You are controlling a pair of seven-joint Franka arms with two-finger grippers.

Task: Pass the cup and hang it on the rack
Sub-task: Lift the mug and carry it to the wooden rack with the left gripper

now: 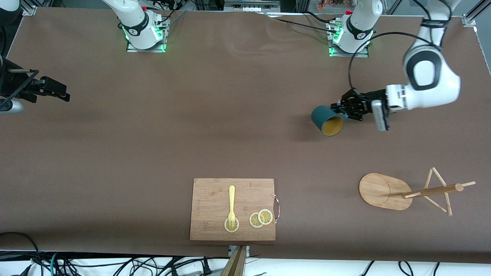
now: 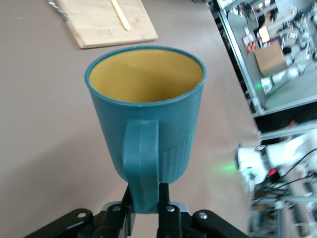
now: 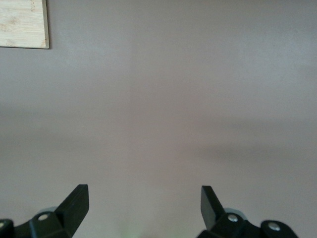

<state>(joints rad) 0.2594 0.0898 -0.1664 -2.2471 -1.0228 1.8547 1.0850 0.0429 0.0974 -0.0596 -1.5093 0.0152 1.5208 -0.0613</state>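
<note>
The cup [image 1: 326, 119], dark teal with a yellowish inside, hangs tilted above the table at the left arm's end, mouth toward the front camera. My left gripper [image 1: 344, 111] is shut on its handle [image 2: 141, 163]; in the left wrist view the cup [image 2: 143, 99] fills the middle, with the left gripper [image 2: 146, 196] pinching the handle from both sides. The rack [image 1: 383, 190], a light wooden mug tree with a post [image 1: 433, 189] and thin pegs, stands nearer the front camera than the cup. My right gripper [image 1: 61, 92] waits open at the right arm's end, and the right gripper [image 3: 144, 198] holds nothing.
A wooden cutting board [image 1: 215, 199] lies near the table's front edge, carrying a yellow fork [image 1: 231, 205] and lemon slices [image 1: 261, 218]. Its corner shows as the cutting board [image 2: 99, 25] in the left wrist view and the cutting board [image 3: 22, 22] in the right wrist view.
</note>
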